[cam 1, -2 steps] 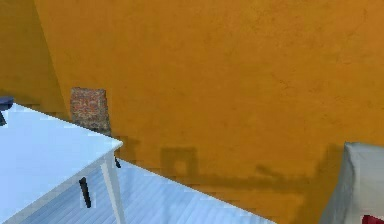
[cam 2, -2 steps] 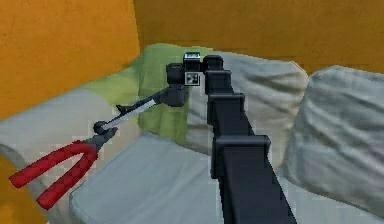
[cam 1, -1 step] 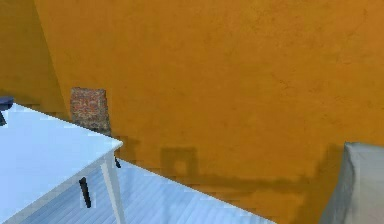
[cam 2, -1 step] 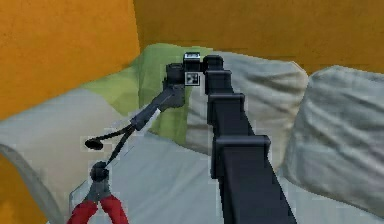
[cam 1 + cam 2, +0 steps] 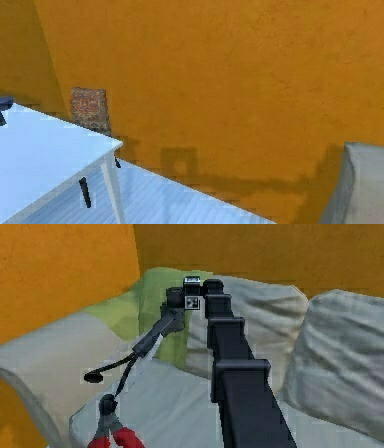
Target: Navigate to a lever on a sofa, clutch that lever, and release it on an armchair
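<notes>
**At the sofa, reaching for the lever**

The robot is right beside the grey sofa point(image 5: 335, 344), so the drive to it looks done. Its dark arm point(image 5: 240, 364) stretches out over the seat. The thin fingers point(image 5: 155, 334) point down and to the left, toward the soft cushion. The fingers are spread apart, but it is not possible to tell if they hold anything. A small red-handled thing point(image 5: 118, 432) lies on the near left part of the seat, close under the finger tips. It may be the lever, but that is hard to be sure of. A green throw lies farther back. Ahead of the robot, a white tabletop point(image 5: 40, 165) stands by an orange wall point(image 5: 230, 80). The grab looks like the step in hand. The trip to the armchair and the letting go are both left to do.
</notes>
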